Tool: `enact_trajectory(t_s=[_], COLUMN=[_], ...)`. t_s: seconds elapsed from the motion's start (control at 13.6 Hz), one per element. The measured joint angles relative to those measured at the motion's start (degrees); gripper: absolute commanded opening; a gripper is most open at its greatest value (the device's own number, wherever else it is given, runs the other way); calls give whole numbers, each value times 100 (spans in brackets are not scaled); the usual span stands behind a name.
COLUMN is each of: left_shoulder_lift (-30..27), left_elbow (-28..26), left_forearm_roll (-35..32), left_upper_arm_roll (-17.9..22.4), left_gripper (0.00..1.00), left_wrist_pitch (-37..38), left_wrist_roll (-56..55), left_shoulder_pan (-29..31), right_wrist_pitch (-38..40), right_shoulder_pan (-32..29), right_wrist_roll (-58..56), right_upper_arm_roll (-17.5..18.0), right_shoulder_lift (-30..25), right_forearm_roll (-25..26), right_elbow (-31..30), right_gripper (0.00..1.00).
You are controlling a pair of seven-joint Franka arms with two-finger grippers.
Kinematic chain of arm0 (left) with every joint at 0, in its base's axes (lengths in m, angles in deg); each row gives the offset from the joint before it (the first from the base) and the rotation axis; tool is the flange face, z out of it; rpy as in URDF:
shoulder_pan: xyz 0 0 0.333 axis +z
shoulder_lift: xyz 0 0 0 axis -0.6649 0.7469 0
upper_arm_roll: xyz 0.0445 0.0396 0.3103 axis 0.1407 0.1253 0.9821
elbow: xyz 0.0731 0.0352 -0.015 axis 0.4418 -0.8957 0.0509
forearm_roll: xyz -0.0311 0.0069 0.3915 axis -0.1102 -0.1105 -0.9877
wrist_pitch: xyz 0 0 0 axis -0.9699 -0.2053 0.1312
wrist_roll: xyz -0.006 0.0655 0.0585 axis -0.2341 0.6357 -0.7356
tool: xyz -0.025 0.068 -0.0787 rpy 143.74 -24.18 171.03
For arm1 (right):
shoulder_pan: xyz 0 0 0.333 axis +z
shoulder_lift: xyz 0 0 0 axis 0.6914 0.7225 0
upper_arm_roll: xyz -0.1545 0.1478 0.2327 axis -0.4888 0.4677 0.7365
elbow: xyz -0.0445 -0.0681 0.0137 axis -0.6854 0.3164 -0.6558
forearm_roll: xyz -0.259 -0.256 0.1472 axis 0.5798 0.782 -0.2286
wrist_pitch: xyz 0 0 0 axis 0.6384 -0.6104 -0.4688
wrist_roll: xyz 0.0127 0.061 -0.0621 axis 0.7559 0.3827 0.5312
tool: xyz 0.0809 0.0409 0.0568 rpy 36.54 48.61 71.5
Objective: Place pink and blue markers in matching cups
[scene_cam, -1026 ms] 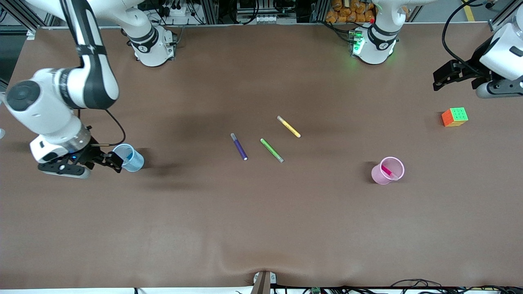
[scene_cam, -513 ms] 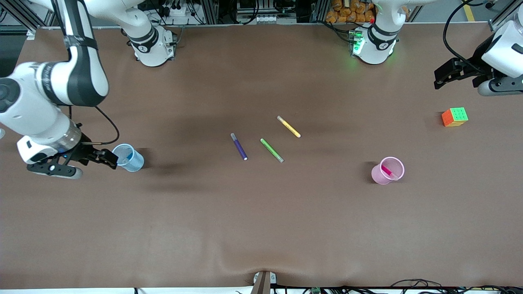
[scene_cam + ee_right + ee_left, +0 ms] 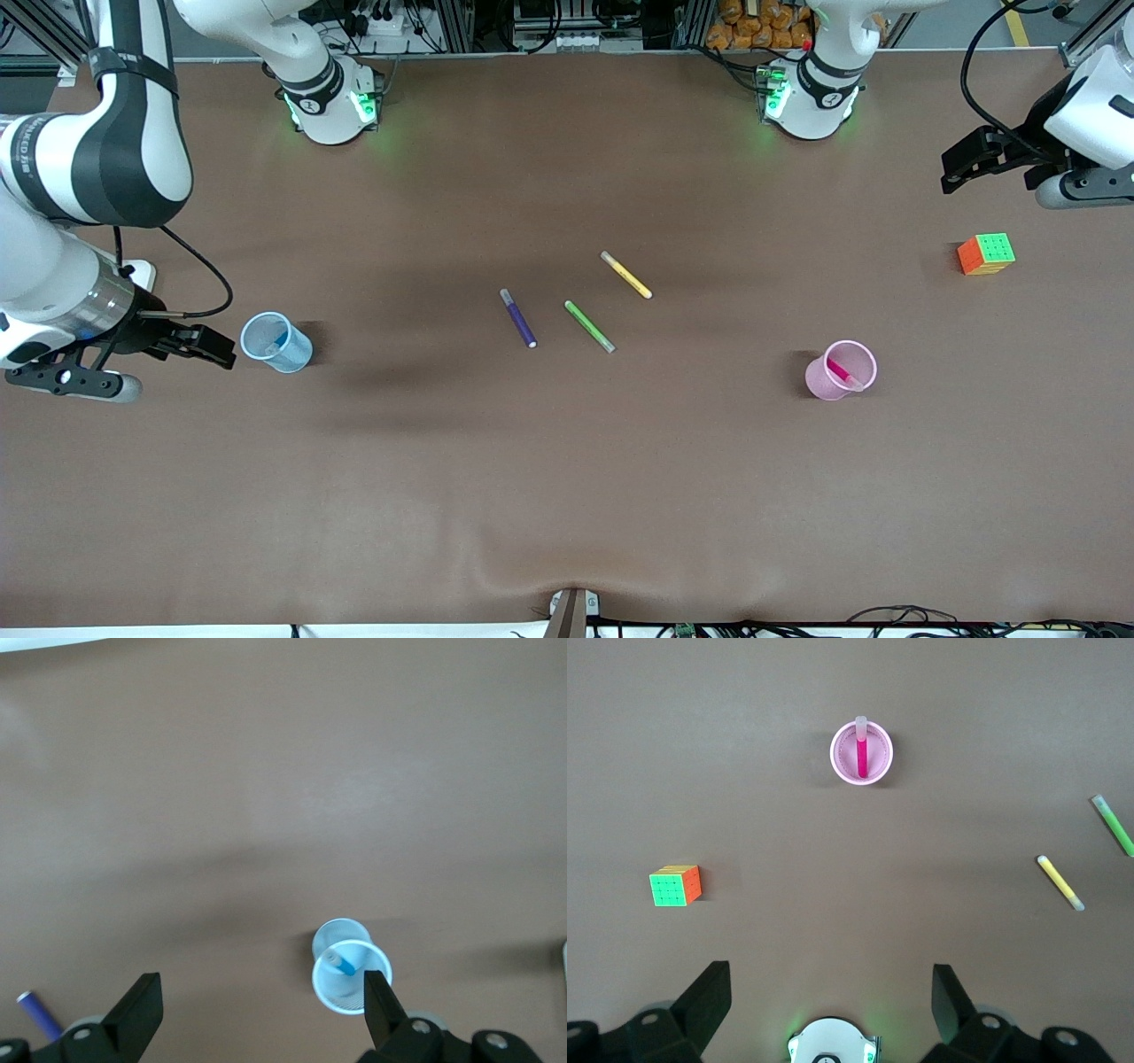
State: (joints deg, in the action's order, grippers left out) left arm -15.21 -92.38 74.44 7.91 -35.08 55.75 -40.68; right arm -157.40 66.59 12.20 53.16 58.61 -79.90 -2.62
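The pale blue cup (image 3: 276, 342) stands upright toward the right arm's end of the table with the sky-blue marker (image 3: 281, 338) leaning inside it. My right gripper (image 3: 217, 350) is open and empty well above this cup, apart from it. The right wrist view shows the blue cup (image 3: 353, 990), the blue marker (image 3: 339, 961) and my open right gripper (image 3: 263, 981). The pale pink cup (image 3: 842, 370) stands toward the left arm's end with the magenta-pink marker (image 3: 844, 372) in it. My left gripper (image 3: 950, 173) waits open, over the table's end. The left wrist view shows the pink cup (image 3: 838, 753), the pink marker (image 3: 862, 757) and my left gripper (image 3: 830, 973).
A dark purple pen (image 3: 518, 317), a green pen (image 3: 589, 326) and a yellow pen (image 3: 626, 275) lie in the middle of the table. A colour cube (image 3: 986, 253) sits near the left arm's end. The two arm bases stand along the table's back edge.
My right gripper has risen away from the blue cup, leaving cup and marker in place. The left arm has hardly moved.
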Motion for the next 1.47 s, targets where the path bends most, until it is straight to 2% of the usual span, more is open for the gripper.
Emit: enact_trajectory(t_s=[0.07, 0.22, 0.29, 0.44, 0.51, 0.73, 0.95, 1.1, 1.32, 1.47], left_shoulder_lift=[-2, -9, -13, -32, -60, -186, -293, -343, -357, -358], left_elbow=[0, 0, 0, 2, 2, 1, -35, -101, -142, -148], left_forearm_roll=[0, 0, 0, 0, 0, 0, 0, 0, 0, 0], left_upper_arm_roll=[0, 0, 0, 1, 1, 1, -6, -8, -14, -11], left_gripper=[100, 100, 100, 100, 100, 100, 100, 100, 100, 100], left_wrist_pitch=[1, 2, 2, 2, 3, 25, 43, 48, 48, 45], left_wrist_roll=[0, 0, 0, 0, 0, 0, 0, 0, 0, 0], left_shoulder_pan=[1, 1, 1, 2, 1, 1, -2, -3, -14, -12], right_wrist_pitch=[133, 256, 339, 828, 1163, 1875, 2254, 2118, 1391, 1253], right_shoulder_pan=[-474, -1137, -1437, -1898, -1959, -2009, -2197, -2252, -2256, -2233], right_wrist_roll=[-14, -70, -130, -143, -142, -196, -678, -779, -774, -776], right_upper_arm_roll=[507, 1163, 1501, 2209, 2378, 2448, 2342, 2215, 2200, 2215], right_shoulder_lift=[0, 0, 2, 3, -1, -74, -379, -804, -1733, -2089], right_forearm_roll=[0, 7, 133, 720, 859, 907, 729, 663, 653, 654], right_elbow=[188, 429, 543, 896, 1116, 1491, 1404, 933, -460, -1028], right_gripper=[100, 100, 100, 100, 100, 100, 100, 100, 100, 100])
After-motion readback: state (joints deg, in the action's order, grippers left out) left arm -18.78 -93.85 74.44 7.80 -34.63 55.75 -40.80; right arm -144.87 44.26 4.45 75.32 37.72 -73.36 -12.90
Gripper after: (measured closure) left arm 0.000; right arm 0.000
